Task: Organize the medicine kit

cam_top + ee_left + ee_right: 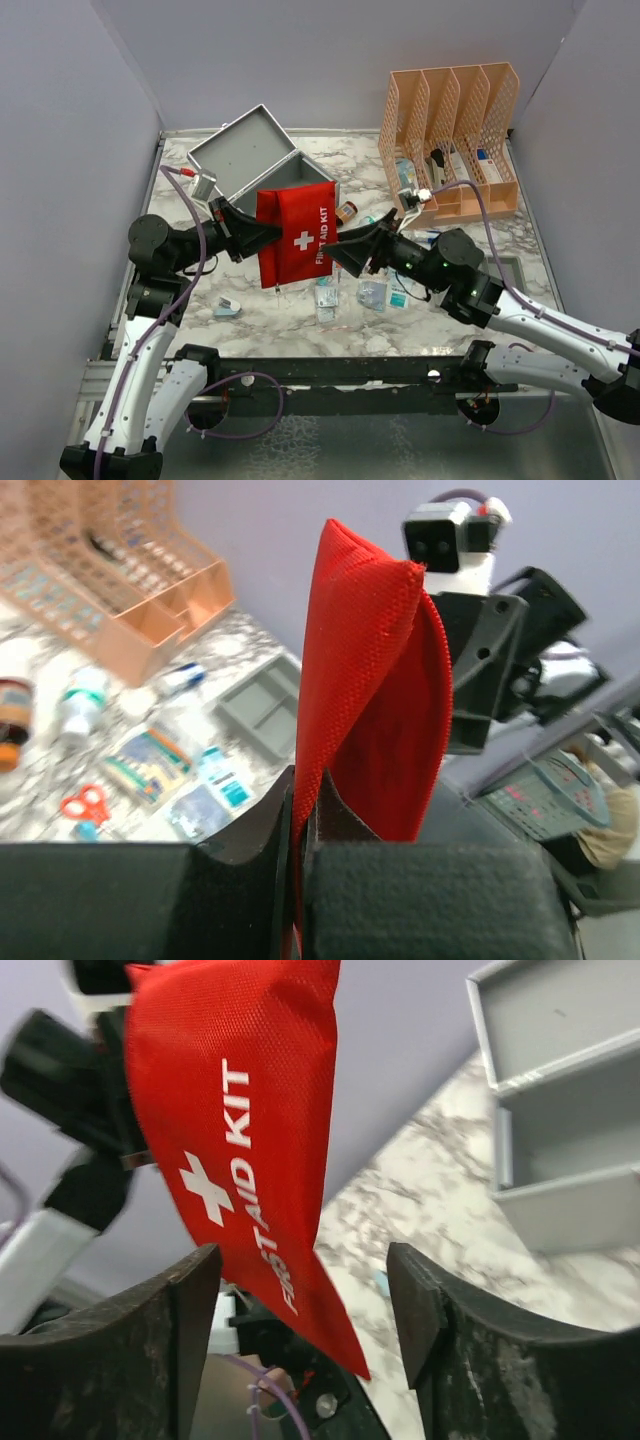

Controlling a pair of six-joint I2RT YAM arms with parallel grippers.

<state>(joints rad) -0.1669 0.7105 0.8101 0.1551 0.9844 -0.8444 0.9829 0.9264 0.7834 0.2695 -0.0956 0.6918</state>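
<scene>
Left tool (268, 235) clamps the red pouch (298, 238) by its edge, aloft. Right tool (337, 250) stands wide, straddling it. Medicine kit (245, 150) lies open just behind, on the worktop. Step: loading pouch. Next, likely: swing it back over the kit, then lower.

The medicine kit (245, 150), a grey metal rectangular box, stood open at the back left of the marble table (280, 325), its hinged lid swung back and leaning away toward the rear-left corner.
</scene>
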